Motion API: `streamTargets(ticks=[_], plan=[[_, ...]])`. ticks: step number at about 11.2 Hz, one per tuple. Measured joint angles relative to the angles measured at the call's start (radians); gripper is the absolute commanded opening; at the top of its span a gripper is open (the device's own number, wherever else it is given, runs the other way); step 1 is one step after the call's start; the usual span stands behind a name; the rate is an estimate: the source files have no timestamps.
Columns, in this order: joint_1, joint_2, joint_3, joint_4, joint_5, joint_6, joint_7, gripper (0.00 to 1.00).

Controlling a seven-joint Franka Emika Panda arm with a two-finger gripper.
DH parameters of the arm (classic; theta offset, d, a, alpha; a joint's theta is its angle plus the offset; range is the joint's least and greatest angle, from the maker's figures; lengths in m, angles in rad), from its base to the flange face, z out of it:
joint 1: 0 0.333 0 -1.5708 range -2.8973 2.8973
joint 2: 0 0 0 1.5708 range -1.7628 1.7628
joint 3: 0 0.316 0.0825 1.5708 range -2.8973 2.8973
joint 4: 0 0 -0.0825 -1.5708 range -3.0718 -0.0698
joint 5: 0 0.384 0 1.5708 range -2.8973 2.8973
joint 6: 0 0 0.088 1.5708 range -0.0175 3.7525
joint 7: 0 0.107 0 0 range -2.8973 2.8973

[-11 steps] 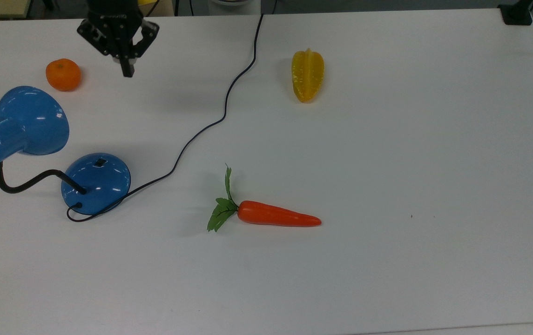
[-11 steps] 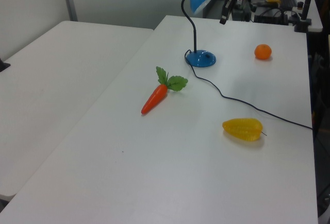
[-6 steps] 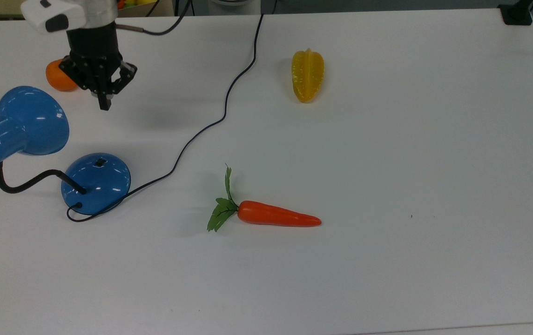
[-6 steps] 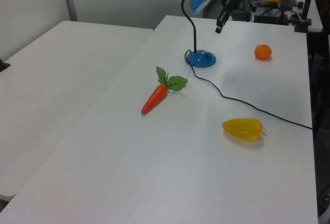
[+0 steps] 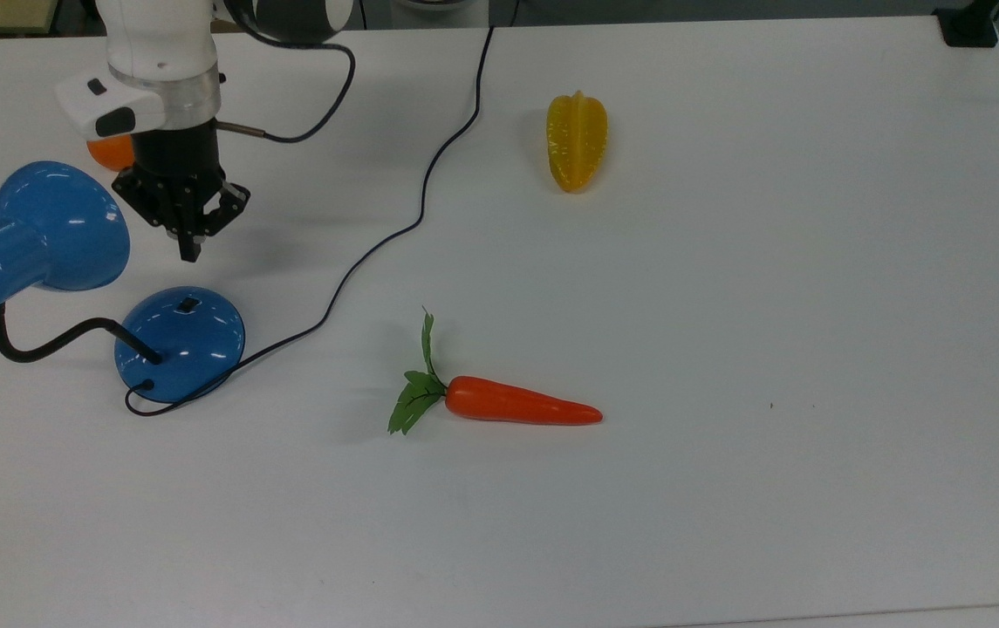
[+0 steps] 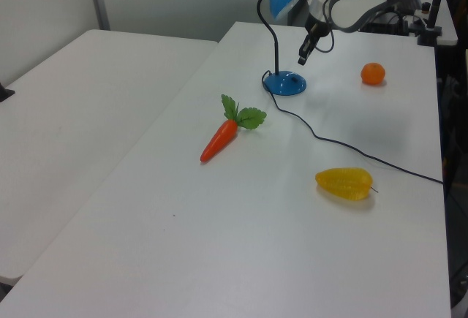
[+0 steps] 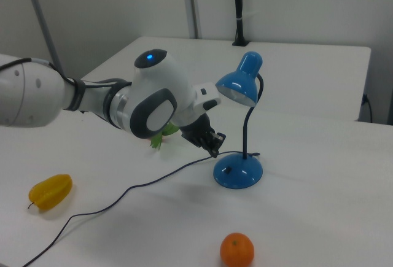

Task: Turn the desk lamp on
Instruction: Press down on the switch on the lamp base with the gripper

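The desk lamp stands at the top view's left: a glossy blue shade (image 5: 54, 227), a bent black gooseneck (image 5: 45, 344) and a domed blue base (image 5: 181, 349) with a small black switch (image 5: 188, 304). The shade is not lit. My gripper (image 5: 189, 253) is shut, points down and holds nothing. It hovers just beyond the switch side of the base, apart from it. In the left view the gripper (image 6: 300, 60) hangs above and right of the base (image 6: 285, 82). The right view puts the gripper (image 7: 215, 150) left of the base (image 7: 237, 172).
The lamp's black cord (image 5: 416, 222) snakes from the base to the table's far edge. An orange (image 5: 106, 153) lies partly behind my arm. A yellow starfruit (image 5: 577, 139) and a carrot (image 5: 516, 406) lie further toward the top view's right.
My gripper has come from the table's far edge past the orange toward the lamp base and dropped lower. The lamp and the fruit have not moved.
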Motion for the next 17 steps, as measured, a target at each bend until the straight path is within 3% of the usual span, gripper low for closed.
streamTargets(ticks=[6,17], plan=[[-0.007,0.096,0.000,0.002,0.000,0.163,0.006,0.00],[-0.021,0.154,-0.001,0.021,0.000,0.217,0.007,0.00]])
